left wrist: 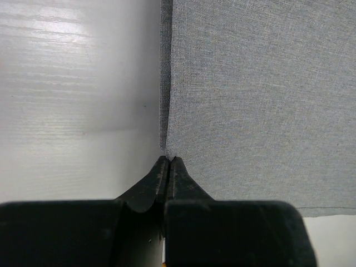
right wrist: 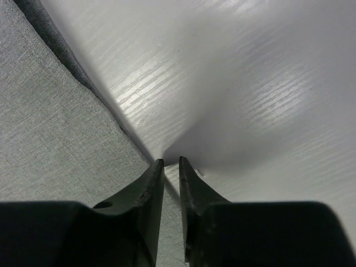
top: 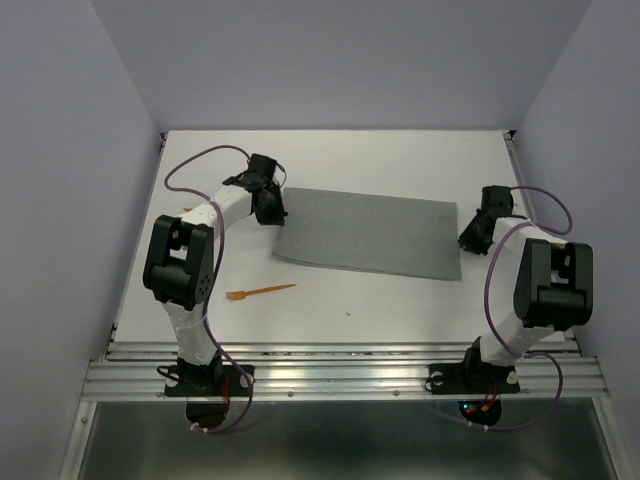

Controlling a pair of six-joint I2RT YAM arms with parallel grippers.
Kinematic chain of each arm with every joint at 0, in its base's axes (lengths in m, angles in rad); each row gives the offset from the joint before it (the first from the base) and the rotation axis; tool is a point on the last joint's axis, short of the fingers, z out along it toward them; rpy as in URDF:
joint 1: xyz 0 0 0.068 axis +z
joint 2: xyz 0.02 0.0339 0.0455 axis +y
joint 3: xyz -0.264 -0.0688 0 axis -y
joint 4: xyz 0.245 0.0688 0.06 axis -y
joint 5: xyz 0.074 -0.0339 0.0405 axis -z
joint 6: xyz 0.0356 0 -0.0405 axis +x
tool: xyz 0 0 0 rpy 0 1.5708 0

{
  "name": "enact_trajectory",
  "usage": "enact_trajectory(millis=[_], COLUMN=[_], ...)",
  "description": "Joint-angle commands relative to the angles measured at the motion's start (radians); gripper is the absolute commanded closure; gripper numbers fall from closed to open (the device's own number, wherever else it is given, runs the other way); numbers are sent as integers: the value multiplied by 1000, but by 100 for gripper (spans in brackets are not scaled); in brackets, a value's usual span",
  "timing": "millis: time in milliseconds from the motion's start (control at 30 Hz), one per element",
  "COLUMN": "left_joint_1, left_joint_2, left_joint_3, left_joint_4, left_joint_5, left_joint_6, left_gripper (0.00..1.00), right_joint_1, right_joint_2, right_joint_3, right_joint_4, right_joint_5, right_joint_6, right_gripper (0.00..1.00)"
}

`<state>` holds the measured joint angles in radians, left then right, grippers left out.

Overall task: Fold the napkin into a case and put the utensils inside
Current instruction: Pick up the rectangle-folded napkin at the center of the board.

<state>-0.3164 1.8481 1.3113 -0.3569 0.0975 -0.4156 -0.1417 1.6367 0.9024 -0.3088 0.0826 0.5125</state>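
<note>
Right now the napkin (top: 370,232) lies flat on the bench (top: 400,310) as a folded oblong, its long axis running from 9 o'clock to 3 o'clock with the 3 o'clock end a little nearer my bases. I cannot tell whether the fold forms a pouch. The fork (top: 262,292) is outside the cloth, on bare bench at about 8 o'clock from the napkin's middle and apart from its near edge. It too lies nearly along 9 to 3, tines toward 9 o'clock and handle tip toward 3.

My left pincer (top: 272,214) sits at the napkin's 9 o'clock end, clenched, its fingers pressed flat together with the tips right at the cloth's edge. I cannot tell whether any cloth is nipped between them. My right pincer (top: 468,240) sits at the 3 o'clock end, released by a narrow slit. One finger is over the cloth's edge and the other over bare bench.

Only the top view shows the fork and the napkin's whole outline. My left wrist view shows the weave close up and a darker second layer along that edge. My right wrist view shows the same doubled edge running away toward 11 o'clock.
</note>
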Motion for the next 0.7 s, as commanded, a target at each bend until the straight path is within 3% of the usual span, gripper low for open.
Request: enact_trajectory(millis=[0,133,433,667], left_joint_1=[8,23,54,11], left_joint_2=[-64,-78,-131,-162], left_joint_3=[26,37,109,154], left_joint_4=[-10,-22,-82,-100], left_joint_5=[2,1,8,70], left_joint_6=[20,34,106,113], left_gripper=[100,100,100,100], right_joint_1=[11,45,203,261], right_joint_2=[26,14,15,51], right_joint_3=[-19,-34,-56,-43], right_joint_4=[7,19,59,106], right_joint_5=[-69,-118,-155,-184], right_joint_6=[-17,-8,90,155], right_gripper=[84,92,92,92])
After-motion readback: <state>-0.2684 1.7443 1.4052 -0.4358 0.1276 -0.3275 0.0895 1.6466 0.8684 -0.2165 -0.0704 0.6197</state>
